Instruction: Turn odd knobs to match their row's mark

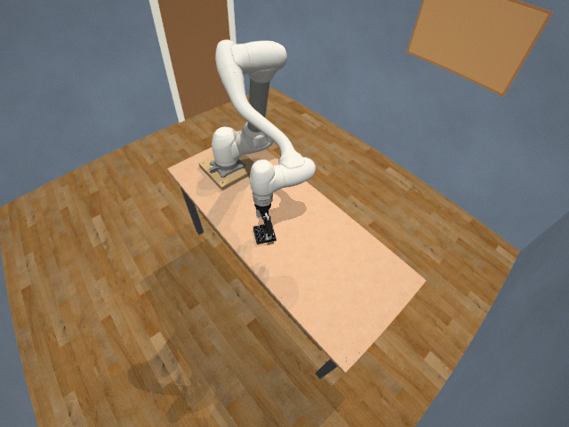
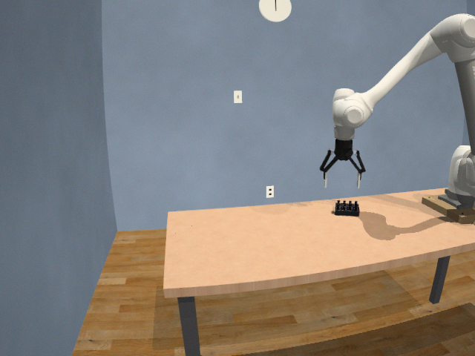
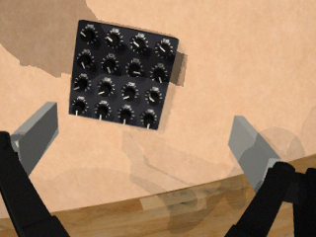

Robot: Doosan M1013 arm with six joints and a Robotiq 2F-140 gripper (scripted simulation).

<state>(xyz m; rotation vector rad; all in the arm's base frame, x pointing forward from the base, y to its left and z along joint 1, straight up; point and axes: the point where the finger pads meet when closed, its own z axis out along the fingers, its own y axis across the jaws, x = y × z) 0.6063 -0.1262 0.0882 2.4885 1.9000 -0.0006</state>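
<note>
The black knob box (image 1: pixel 260 237) (image 2: pixel 346 212) (image 3: pixel 97 75) stands flat on the table, with four rows of black knobs facing up. My gripper (image 2: pixel 342 187) (image 3: pixel 145 123) is wide open and empty, above the box, touching nothing. In the wrist view the top row's lines all point up-left and the bottom row's point down. In the second row from the top, the third knob from the left (image 3: pixel 134 68) points right; the others point roughly down. In the row below, three lines point down-left; the rightmost knob (image 3: pixel 154 95) looks different, but is hard to read. Printed names are unreadable.
The table (image 1: pixel 340 276) (image 2: pixel 245 245) carries the robot's base on a wooden board (image 1: pixel 223 182) (image 2: pixel 441 207) at one end. A long table edge shows below the box in the wrist view. The arm's shadow falls beside the box.
</note>
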